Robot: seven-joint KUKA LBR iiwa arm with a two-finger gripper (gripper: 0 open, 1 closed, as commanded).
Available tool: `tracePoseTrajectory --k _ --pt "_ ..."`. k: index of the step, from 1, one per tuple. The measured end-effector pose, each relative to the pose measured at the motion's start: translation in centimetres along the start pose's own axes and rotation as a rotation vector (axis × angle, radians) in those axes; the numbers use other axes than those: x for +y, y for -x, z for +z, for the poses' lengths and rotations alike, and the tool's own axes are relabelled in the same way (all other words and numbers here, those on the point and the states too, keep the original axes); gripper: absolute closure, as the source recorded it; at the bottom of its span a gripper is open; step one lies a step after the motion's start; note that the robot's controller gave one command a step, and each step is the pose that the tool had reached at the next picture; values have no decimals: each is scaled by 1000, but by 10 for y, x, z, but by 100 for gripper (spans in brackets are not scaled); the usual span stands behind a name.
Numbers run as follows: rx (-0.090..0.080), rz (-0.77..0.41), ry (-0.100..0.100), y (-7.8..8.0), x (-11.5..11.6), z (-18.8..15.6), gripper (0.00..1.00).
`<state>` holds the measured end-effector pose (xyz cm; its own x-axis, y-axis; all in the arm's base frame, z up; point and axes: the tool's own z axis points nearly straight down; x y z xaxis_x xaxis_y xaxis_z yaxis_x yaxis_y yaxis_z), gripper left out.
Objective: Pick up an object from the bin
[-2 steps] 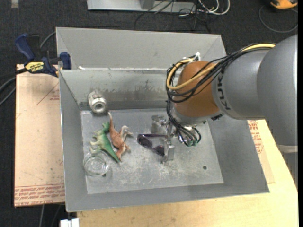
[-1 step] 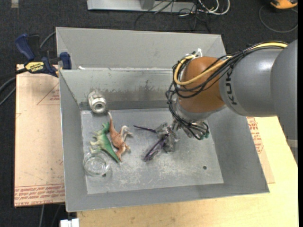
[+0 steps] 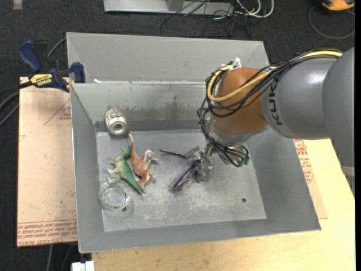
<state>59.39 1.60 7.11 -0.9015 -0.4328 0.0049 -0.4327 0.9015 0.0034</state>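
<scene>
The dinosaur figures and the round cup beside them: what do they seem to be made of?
The dinosaur figures: probably moulded plastic, matte green and orange, solid colours. The round cup: see-through with bright rim glints, so glass or clear plastic; I cannot tell which.

We see the big grey arm (image 3: 316, 95) reaching in from the right side, fat and round, and bending down at its end. Over its wrist sits a round orange cover (image 3: 240, 103), and yellow and black cables (image 3: 237, 86) loop across the top of it. Under the cover hangs the small metal gripper (image 3: 202, 165), pointing down and a bit to the left, with thin wires (image 3: 234, 156) bunched just beside it.
</scene>
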Motion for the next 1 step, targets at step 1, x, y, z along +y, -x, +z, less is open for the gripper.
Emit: tracePoseTrajectory --k 1 --pt "2 0 1 -1 0 -3 100"
